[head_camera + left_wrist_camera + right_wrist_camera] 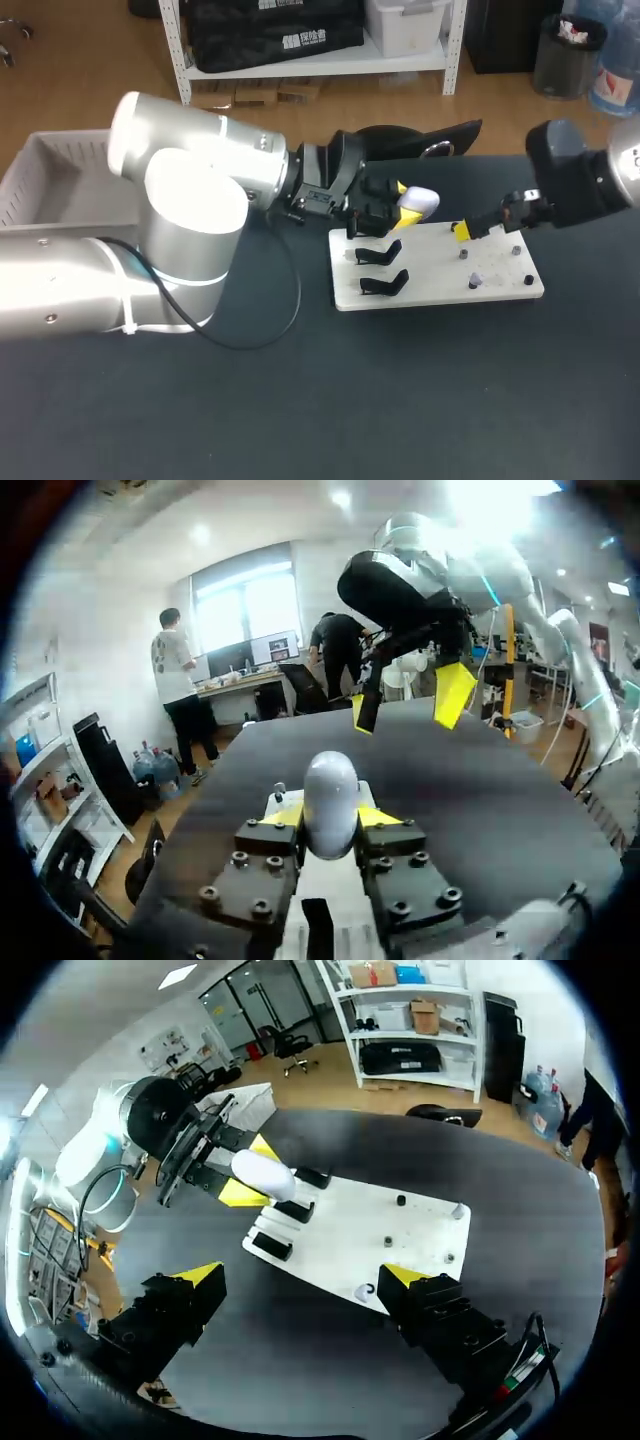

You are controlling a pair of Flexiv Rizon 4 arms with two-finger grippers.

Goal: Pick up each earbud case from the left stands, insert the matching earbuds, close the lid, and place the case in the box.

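Closest to the wrist camera, the left end effector [331, 818] is clamped from both sides on the white earbud case [330, 785], lifted just beside the black stands [384, 284] of the white board [440, 285]. The right end effector [302, 1275] hangs wide open over the board's pegs [465, 255]. I judge the case should be held level and steady, lid toward the right arm, before an earbud is brought.

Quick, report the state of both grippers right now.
Left gripper: shut on the white earbud case.
Right gripper: open, fingers wide apart, holding nothing.
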